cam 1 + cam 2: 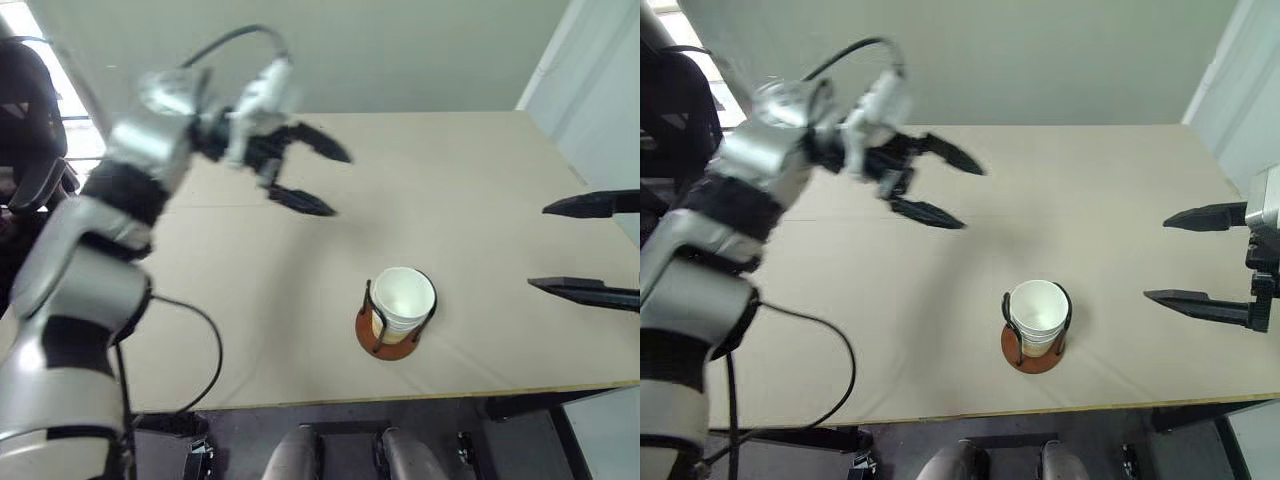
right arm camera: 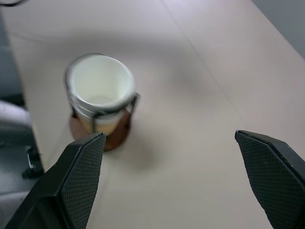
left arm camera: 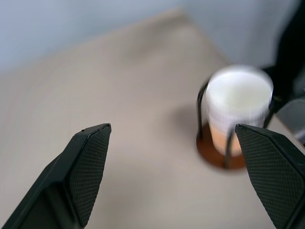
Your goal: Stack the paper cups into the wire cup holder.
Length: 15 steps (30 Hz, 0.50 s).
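**Cups nested in the holder, both pincers empty**

The broad beige desk [image 1: 480, 200] carries a single cluster, set near its front edge and a little toward its right side, well apart from every corner. That cluster is the wire cup holder [image 1: 385, 340], a round reddish-brown disc base with upright black wire loops, and inside the loops sit the paper cups [image 1: 402, 298], white at rim and inside, pale yellow-tan outside. Banding below the top rim suggests more than one cup nested, though how many I cannot tell. No loose cup lies elsewhere on the desk, so the stacking looks finished or very nearly so.

The left pincer [image 1: 310, 180] hangs above the desk's left-rear part, its black fingers spread wide and holding nothing. The right pincer [image 1: 1200, 258] hovers by the right edge, likewise wide open and empty.
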Motion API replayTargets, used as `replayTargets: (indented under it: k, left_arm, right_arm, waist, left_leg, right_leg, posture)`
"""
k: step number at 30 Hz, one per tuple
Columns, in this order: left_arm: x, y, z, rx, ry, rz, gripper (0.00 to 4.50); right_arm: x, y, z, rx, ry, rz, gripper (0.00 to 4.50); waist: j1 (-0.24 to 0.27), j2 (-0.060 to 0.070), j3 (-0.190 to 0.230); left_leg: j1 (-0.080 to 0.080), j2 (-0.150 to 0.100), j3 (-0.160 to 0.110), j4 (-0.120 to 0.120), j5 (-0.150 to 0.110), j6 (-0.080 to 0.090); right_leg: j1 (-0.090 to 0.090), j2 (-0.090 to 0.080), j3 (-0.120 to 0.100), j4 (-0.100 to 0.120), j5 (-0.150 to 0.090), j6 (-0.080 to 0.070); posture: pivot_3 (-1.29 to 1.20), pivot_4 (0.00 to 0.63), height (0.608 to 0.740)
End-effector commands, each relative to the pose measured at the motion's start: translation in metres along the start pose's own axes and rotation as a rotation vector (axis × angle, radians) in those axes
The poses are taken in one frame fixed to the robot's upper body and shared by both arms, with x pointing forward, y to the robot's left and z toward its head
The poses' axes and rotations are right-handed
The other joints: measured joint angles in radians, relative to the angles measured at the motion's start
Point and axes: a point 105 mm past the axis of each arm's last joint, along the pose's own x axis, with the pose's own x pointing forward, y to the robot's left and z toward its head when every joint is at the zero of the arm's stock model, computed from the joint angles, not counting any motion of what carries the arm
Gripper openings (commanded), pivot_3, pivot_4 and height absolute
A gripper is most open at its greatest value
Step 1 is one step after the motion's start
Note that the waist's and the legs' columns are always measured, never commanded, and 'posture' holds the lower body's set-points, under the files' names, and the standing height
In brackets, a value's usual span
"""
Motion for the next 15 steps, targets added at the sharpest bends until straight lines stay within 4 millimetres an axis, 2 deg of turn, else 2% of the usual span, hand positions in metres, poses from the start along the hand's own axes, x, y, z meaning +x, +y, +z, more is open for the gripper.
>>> replayTargets:
  k: [1, 6, 9, 11, 15]
  left_arm:
    - [-0.049, -0.027, 0.000, -0.127, -0.035, 0.165, 4.47]
    - [-0.069, -0.067, -0.011, -0.233, 0.025, 0.272, 4.47]
    - [-0.076, -0.082, -0.007, -0.248, 0.033, 0.326, 4.47]
    - [-0.079, -0.089, -0.004, -0.250, 0.038, 0.357, 4.47]
    - [-0.081, -0.100, -0.002, -0.254, 0.052, 0.404, 4.47]
  right_arm:
    - [-0.004, -0.010, -0.020, 0.045, -0.013, 0.027, 4.50]
    - [0.002, -0.017, -0.013, 0.013, -0.079, 0.122, 4.50]
    - [0.009, -0.021, -0.007, -0.023, -0.105, 0.166, 4.50]
    - [0.014, -0.024, -0.004, -0.045, -0.116, 0.191, 4.50]
    - [0.030, -0.031, 0.002, -0.078, -0.155, 0.246, 4.50]
  waist:
    - [-0.007, -0.003, 0.000]
    - [0.012, -0.004, 0.000]
    - [0.017, -0.006, 0.000]
    - [0.012, -0.008, 0.001]
    - [-0.004, -0.013, 0.000]
  left_leg:
    - [0.000, 0.000, 0.000, -0.001, 0.000, -0.001]
    - [0.001, -0.001, -0.003, -0.001, 0.002, -0.002]
    - [0.005, -0.001, -0.003, -0.001, 0.002, 0.000]
    - [0.006, -0.001, -0.001, -0.001, -0.004, 0.008]
    - [0.009, -0.001, -0.002, -0.001, -0.001, 0.006]
  right_leg:
    - [-0.001, 0.002, -0.001, 0.000, -0.001, -0.001]
    - [-0.003, 0.000, -0.002, -0.002, -0.002, -0.002]
    - [0.003, 0.000, -0.002, -0.001, -0.007, -0.014]
    - [0.002, -0.001, -0.002, 0.000, -0.006, -0.020]
    - [0.002, -0.001, -0.001, 0.007, -0.002, -0.027]
  posture:
    - [0.00, 0.150, 0.740]
    - [0.00, 0.150, 0.740]
    - [0.00, 0.150, 0.740]
    - [0.00, 0.150, 0.740]
    - [0.00, 0.150, 0.740]
